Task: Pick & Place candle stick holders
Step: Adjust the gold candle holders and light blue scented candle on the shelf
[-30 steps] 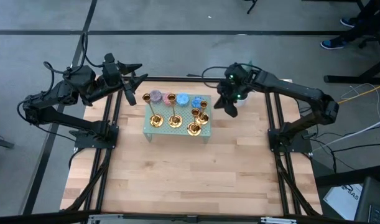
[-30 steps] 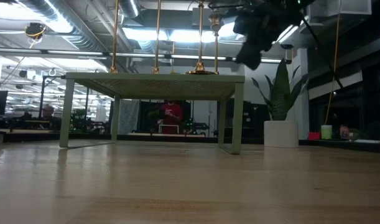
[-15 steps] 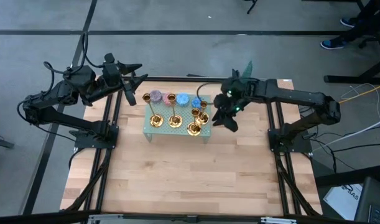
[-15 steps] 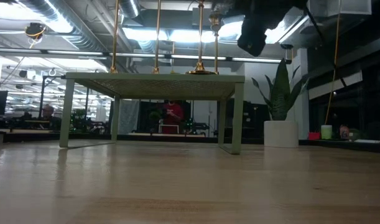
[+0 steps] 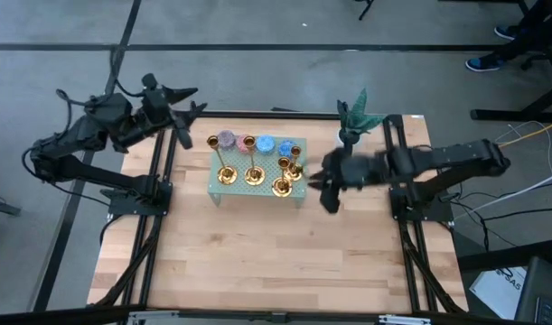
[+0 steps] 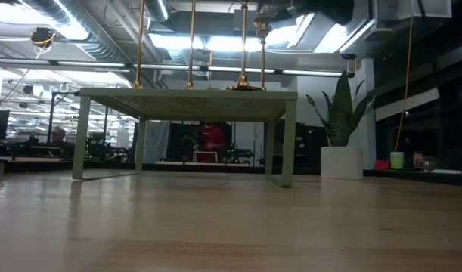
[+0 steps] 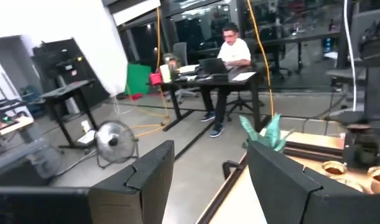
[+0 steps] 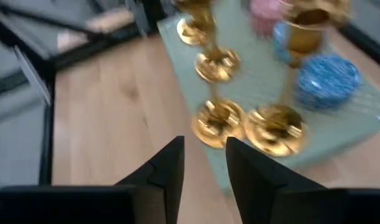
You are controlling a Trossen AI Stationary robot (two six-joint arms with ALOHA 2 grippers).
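Observation:
Four shiny gold candle stick holders (image 5: pixel 224 173) (image 5: pixel 253 173) (image 5: pixel 281 186) (image 5: pixel 294 169) stand upright on their round bases on a pale green mesh stand (image 5: pixel 300 196). My right gripper (image 5: pixel 328 188) hangs just right of the stand, open and empty. In the right wrist view (image 8: pixel 205 168) it points at the two nearest holder bases (image 8: pixel 217 122) (image 8: pixel 275 129). My left gripper (image 5: pixel 189 116) is open and empty at the table's far left corner. It also shows in the left wrist view (image 7: pixel 211 180). In the low view only the holders' stems (image 6: pixel 191 45) rise above the stand (image 6: pixel 189 106).
Round speckled candles, purple-grey (image 5: pixel 226 139), pink (image 5: pixel 247 142) and blue (image 5: pixel 265 143), lie along the stand's far edge. A green plant in a white pot (image 5: pixel 357 117) stands at the far right. Bare wooden tabletop (image 5: pixel 257 262) lies on the near side of the stand.
My right gripper has swung from beside the plant toward the table's near edge, along the stand's right side, and has gone out of the top of the low view. The plant now shows uncovered. My left gripper has drawn a little toward the far left.

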